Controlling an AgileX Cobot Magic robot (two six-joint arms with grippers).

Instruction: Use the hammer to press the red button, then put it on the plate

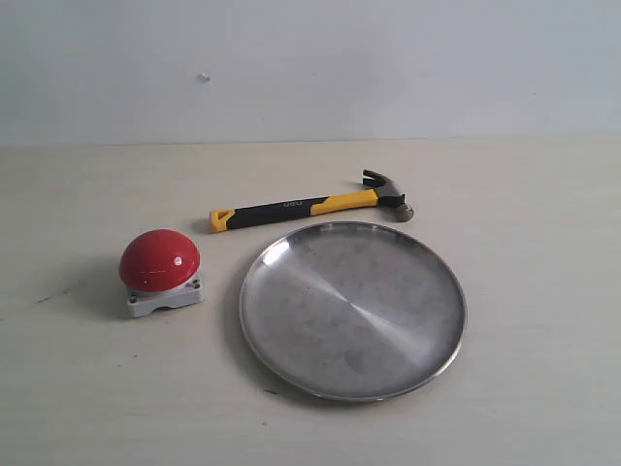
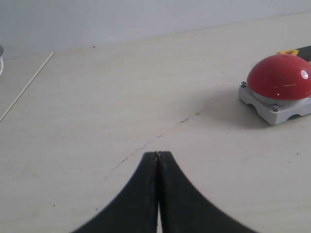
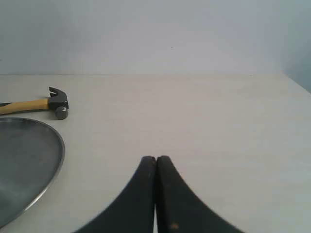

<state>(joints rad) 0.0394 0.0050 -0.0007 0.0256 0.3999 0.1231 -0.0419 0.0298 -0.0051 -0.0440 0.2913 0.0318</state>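
Observation:
The hammer (image 1: 310, 205) lies flat on the table behind the plate (image 1: 353, 309), dark head to the right, yellow looped end to the left. The red button (image 1: 159, 260) sits on its grey base left of the plate. Neither arm shows in the exterior view. In the left wrist view my left gripper (image 2: 158, 154) is shut and empty, with the red button (image 2: 280, 76) well off to one side. In the right wrist view my right gripper (image 3: 156, 158) is shut and empty; the hammer head (image 3: 58, 101) and the plate rim (image 3: 57, 165) lie apart from it.
The table is a pale wooden surface with a white wall behind. A thin seam line (image 2: 26, 86) runs across the tabletop in the left wrist view. The table's edge shows near the far corner (image 3: 296, 83) in the right wrist view.

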